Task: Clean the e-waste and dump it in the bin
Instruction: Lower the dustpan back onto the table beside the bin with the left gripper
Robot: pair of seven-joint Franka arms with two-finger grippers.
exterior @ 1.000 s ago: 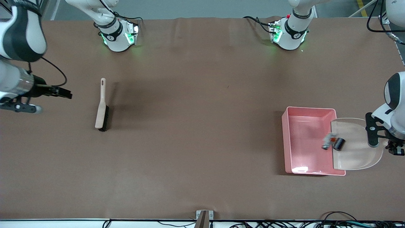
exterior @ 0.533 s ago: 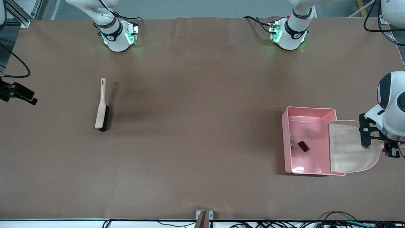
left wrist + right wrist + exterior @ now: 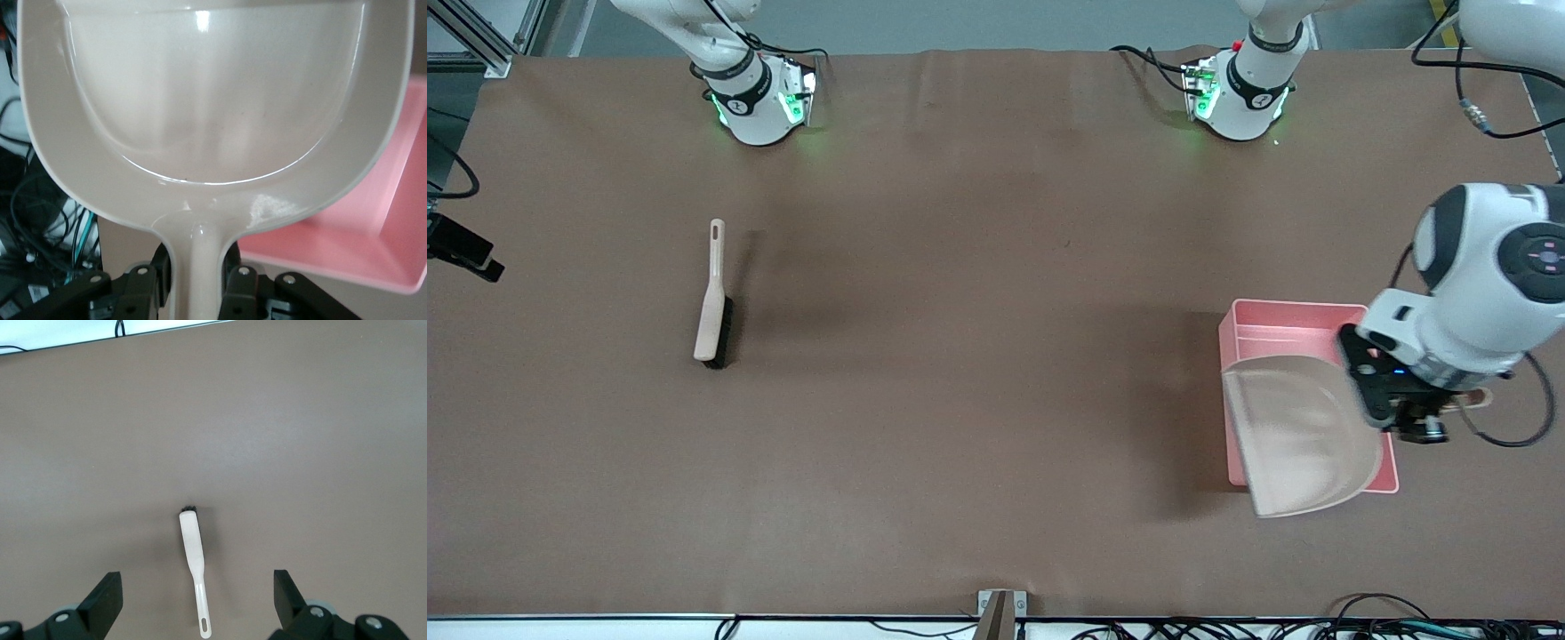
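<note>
E-waste: neither part can be seen. The dustpan (image 3: 1303, 436) hangs over most of the bin (image 3: 1285, 316) and hides its floor, so whether the parts lie inside cannot be confirmed. In the left wrist view the dustpan's scoop (image 3: 213, 93) shows bare, with nothing resting in it.

Bin: pink, low-walled, standing near the table edge at the left arm's end, roughly midway between the robots' edge and the front camera's edge. Only its wall toward the robots, a strip of floor below that wall and the corner nearest the front camera are visible.

Key relation: the dustpan's long axis runs from its handle, at the left gripper (image 3: 1409, 404), across the bin toward the right arm's end of the table. Its mouth reaches over the bin's wall on that side. The left gripper (image 3: 197, 283) is clamped on the handle, one finger on each side, and is over the bin's wall toward the left arm's end. The left arm is plainly the nearer one.

Judgement: the tipping appears finished or nearly so; withdrawing the dustpan would allow the contents to be verified.

Right gripper (image 3: 193, 600): fingers spread wide, holding nothing, waiting over the table edge at the right arm's end. The brush (image 3: 713, 298) lies flat on the table (image 3: 978, 356) toward that end, handle pointing to the robots' edge.
</note>
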